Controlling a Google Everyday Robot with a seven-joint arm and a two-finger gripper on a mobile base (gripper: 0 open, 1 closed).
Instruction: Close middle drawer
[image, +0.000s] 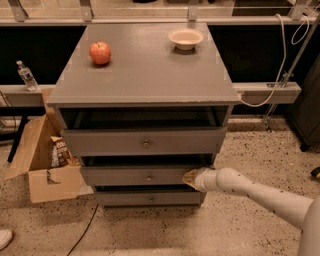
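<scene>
The gripper (192, 178) is at the right end of the middle drawer (130, 176), touching its front or just beside it; I cannot tell whether it is open or closed. The drawer front runs leftward from it and looks slightly out of the cabinet (145, 75), so the push should go straight back, off-centre.

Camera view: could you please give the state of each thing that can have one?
Wide grey wooden top drawer: partly open.
Grey wooden middle drawer: slightly open.
Plain grey bottom drawer: looks shut.
Tan claw: at the middle drawer's right front end.
Brown cardboard box: flaps open.
Pale round bowl: upright.
Clear plastic bottle: upright.
</scene>
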